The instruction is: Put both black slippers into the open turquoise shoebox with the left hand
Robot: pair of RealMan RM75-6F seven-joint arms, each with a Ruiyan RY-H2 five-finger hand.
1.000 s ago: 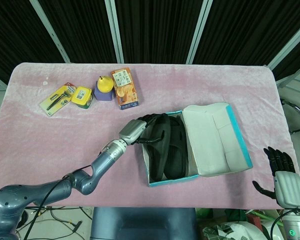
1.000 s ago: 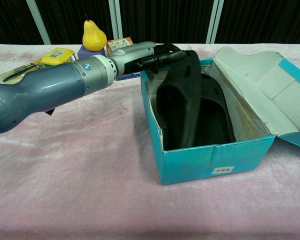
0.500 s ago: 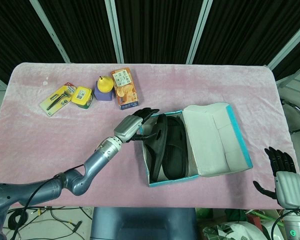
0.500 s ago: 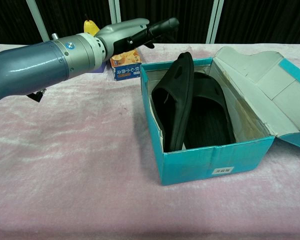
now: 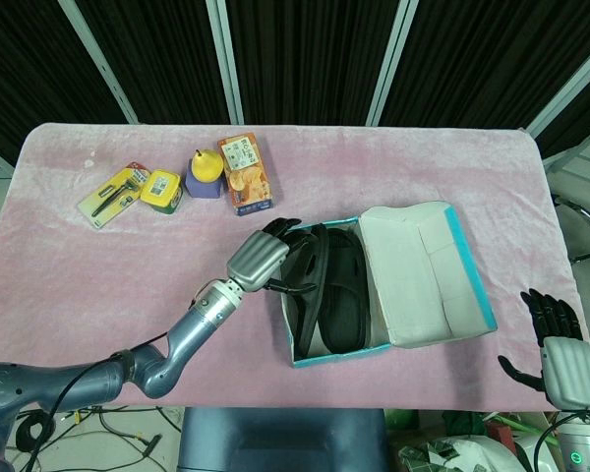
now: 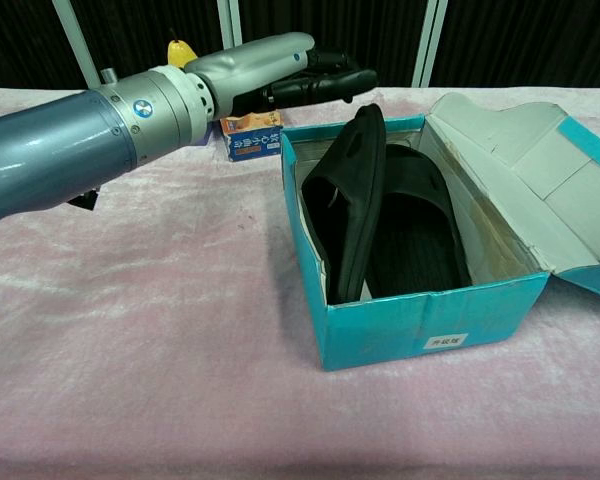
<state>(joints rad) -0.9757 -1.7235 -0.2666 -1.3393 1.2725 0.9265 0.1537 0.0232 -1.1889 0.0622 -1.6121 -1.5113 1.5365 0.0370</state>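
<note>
Left hand: your metallic grey left hand (image 5: pixel 265 258) hovers with fingers extended, empty, centre frame.
Slippers: black rubber slippers (image 6: pixel 380 215) inside turquoise cardboard shoebox (image 6: pixel 400 325), one on edge.

The white label (image 6: pixel 445 341) on the shoebox (image 6: pixel 420 320) front is too small to read.

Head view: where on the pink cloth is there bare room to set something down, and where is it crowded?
Bare: the far right stretch beyond the shoebox's lid, and the near left between the left hand and the table edge. Crowded: the far left row of razor pack, yellow tin, pear and snack box.
</note>
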